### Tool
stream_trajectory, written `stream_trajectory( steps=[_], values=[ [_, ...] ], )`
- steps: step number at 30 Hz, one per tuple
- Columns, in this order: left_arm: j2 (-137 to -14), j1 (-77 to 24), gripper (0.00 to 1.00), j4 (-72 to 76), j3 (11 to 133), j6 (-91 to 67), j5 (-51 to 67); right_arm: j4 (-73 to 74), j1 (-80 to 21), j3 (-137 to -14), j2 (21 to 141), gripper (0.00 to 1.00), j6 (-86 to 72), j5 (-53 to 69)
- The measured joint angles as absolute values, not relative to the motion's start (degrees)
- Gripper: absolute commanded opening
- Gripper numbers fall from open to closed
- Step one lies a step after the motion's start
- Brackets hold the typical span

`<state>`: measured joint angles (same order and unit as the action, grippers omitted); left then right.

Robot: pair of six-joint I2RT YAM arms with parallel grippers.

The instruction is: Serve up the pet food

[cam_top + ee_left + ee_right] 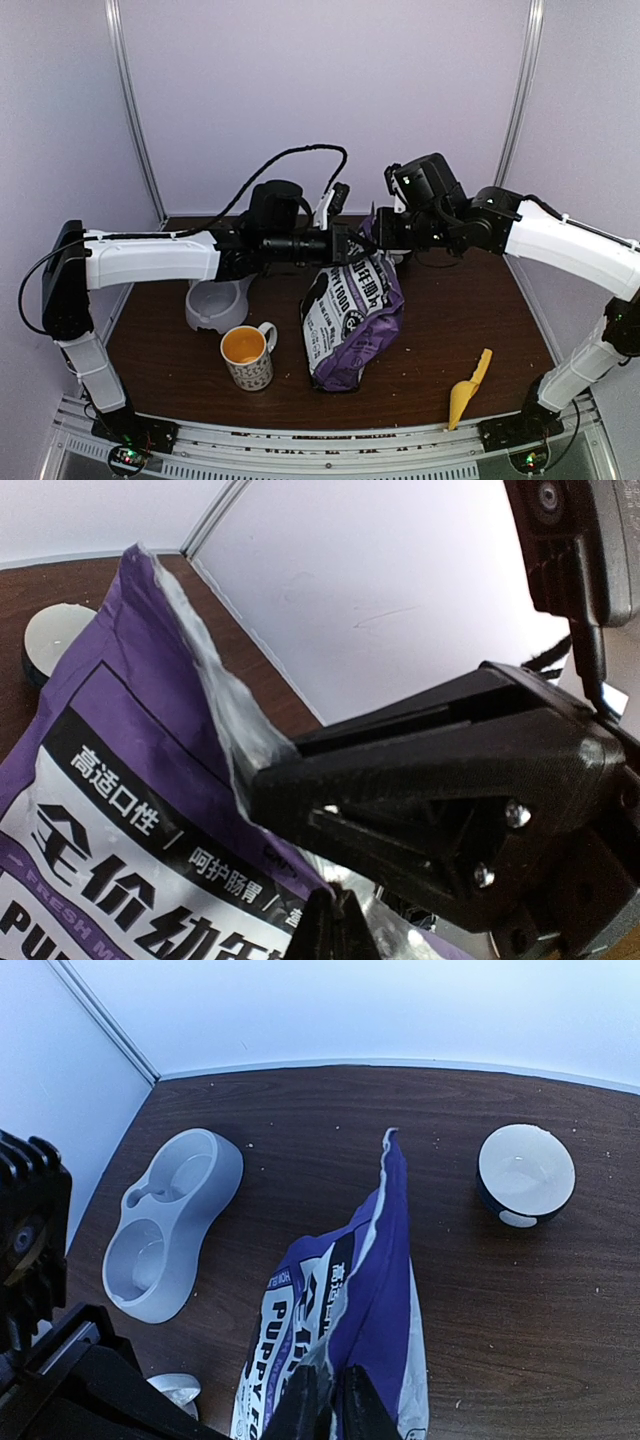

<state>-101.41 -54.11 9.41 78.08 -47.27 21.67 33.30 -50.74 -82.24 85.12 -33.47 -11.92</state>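
We judge the step in hand to be spreading the mouth of the purple foil-lined "PUPPY FOOD" bag [352, 320], which slumps at the middle of the brown wooden table [450, 330], its torn top lifted toward the back edge. To do it well, we would draw the two lips apart evenly and sideways, pinching close to the torn rim so the foil does not slip. We would also hold the bag upright enough that nothing tips out before it reaches the grey plastic double feeder [215, 303] on the left side of the table. The pet food itself is not visible; we take it to be inside the bag. The left gripper [330, 925] is fully closed on one lip of the bag. The right gripper [328, 1400] has its jaws narrow, with the bag's silver-lined edge pinched between them.
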Motion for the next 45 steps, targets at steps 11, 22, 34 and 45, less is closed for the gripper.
stream_trajectory(
  steps=[11, 22, 34, 45],
  values=[
    [-101.0, -54.3, 0.0, 8.8, 77.6, -45.5, 20.5, 35.0, -50.8, -84.6, 87.8, 0.0, -34.0, -12.8],
    [-98.8, -56.1, 0.0, 3.0, 77.9, -40.9, 11.4, 35.9, -51.7, -85.1, 88.0, 0.0, -31.4, -15.8],
    [-98.8, -56.5, 0.0, 1.8, 78.2, -39.5, 9.3, 36.7, -52.0, -85.1, 88.4, 0.0, -30.6, -17.5],
    [-98.6, -56.7, 0.0, 0.1, 78.2, -39.1, 6.5, 36.9, -52.3, -84.5, 89.4, 0.0, -30.4, -19.3]
  ],
)
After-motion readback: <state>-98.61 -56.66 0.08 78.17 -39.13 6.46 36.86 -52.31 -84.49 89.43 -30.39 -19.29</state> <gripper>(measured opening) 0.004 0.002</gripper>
